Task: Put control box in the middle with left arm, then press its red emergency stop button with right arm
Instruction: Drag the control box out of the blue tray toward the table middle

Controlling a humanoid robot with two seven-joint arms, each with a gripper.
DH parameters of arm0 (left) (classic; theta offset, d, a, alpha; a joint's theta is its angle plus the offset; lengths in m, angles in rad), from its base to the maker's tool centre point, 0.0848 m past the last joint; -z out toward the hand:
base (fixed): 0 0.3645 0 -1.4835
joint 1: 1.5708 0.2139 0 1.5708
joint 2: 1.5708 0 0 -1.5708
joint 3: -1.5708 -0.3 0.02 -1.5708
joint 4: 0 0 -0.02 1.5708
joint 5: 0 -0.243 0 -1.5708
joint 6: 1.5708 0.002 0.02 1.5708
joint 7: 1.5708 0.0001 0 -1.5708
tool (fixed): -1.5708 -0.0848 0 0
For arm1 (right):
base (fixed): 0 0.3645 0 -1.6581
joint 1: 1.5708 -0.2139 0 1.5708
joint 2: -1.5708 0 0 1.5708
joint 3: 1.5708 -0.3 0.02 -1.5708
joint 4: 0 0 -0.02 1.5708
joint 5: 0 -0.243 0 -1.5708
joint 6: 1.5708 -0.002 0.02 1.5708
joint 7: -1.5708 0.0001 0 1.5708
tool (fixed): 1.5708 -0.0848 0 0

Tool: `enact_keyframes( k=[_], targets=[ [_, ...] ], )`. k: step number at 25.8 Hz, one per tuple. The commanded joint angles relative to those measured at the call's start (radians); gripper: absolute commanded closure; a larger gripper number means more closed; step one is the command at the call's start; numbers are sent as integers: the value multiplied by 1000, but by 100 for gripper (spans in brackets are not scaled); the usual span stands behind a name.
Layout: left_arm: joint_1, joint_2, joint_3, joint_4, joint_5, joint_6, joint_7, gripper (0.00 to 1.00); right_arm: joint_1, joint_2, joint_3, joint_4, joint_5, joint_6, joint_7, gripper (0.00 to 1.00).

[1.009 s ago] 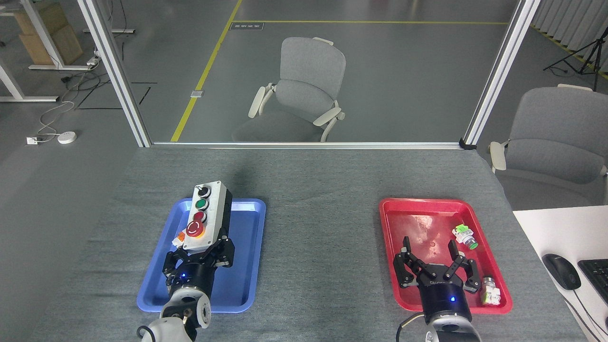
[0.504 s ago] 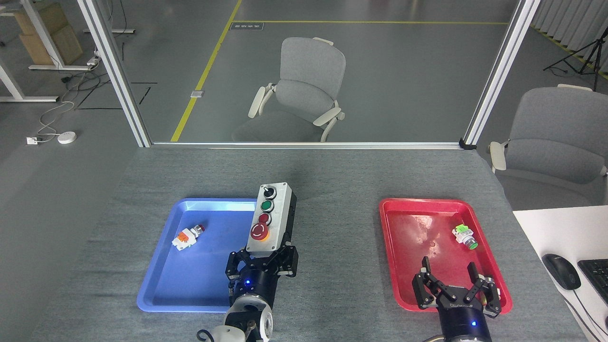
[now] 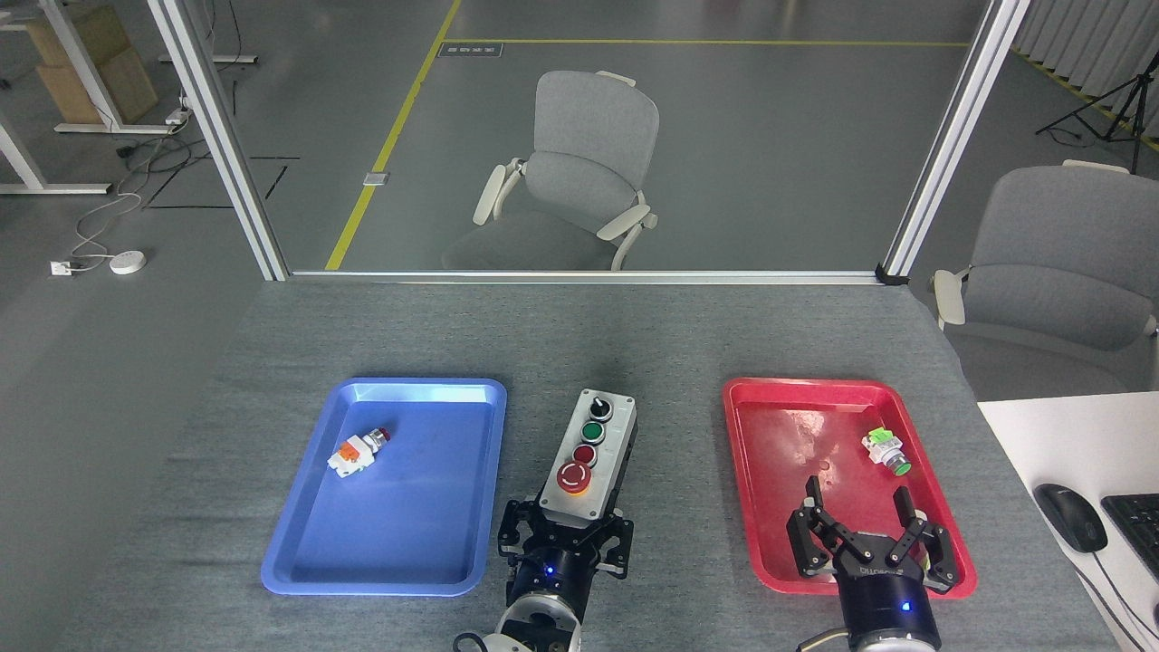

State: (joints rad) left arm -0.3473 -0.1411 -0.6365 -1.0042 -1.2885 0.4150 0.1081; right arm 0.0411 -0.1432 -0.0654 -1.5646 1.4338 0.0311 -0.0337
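Observation:
The grey control box (image 3: 605, 436) lies between the two trays, long side running away from me. On its lid are a black knob, a green button, a small dark-red button and the red emergency stop button (image 3: 574, 475) on a yellow ring, nearest me. My left gripper (image 3: 567, 534) is shut on the box's near end. My right gripper (image 3: 867, 530) hovers open over the near part of the red tray (image 3: 751, 507), with nothing between its fingers.
A blue tray (image 3: 299, 552) at the left holds a loose white-orange part with a red tip (image 3: 357, 452). The red tray carries a small green-white part (image 3: 885, 450). A white desk with a mouse (image 3: 1069, 516) and keyboard adjoins the right edge. Office chairs stand beyond the table.
My left gripper has carried the control box rightward out of the blue tray to the space between the trays and lower. My right gripper drew back toward me, then shifted slightly.

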Motion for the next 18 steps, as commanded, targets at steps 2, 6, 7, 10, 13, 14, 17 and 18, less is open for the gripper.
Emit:
enact_keyframes(
  k=[2,6,7,10,13,14,17,18],
  targets=[
    [-12,0,-81,21,0,31,35,100,-1,1,7,5,-3,0,3,1],
    [-12,0,-163,21,0,54,36,100,-1,-4,12,5,-3,-10,5,1],
    [-12,0,-183,21,0,54,36,100,2,-4,12,5,-1,-11,8,1],
    [-13,0,-207,22,0,53,36,100,3,-1,12,5,-3,-4,8,1],
    [-16,0,-222,48,1,45,35,100,3,5,7,5,-3,-10,9,1],
    [-22,0,-227,64,1,42,35,100,2,10,6,5,-3,-13,9,1],
    [-36,0,-239,104,1,41,35,100,2,19,6,5,-3,-19,9,1],
    [-45,0,-239,114,3,41,35,100,2,21,6,5,-3,-19,9,1]
  ],
)
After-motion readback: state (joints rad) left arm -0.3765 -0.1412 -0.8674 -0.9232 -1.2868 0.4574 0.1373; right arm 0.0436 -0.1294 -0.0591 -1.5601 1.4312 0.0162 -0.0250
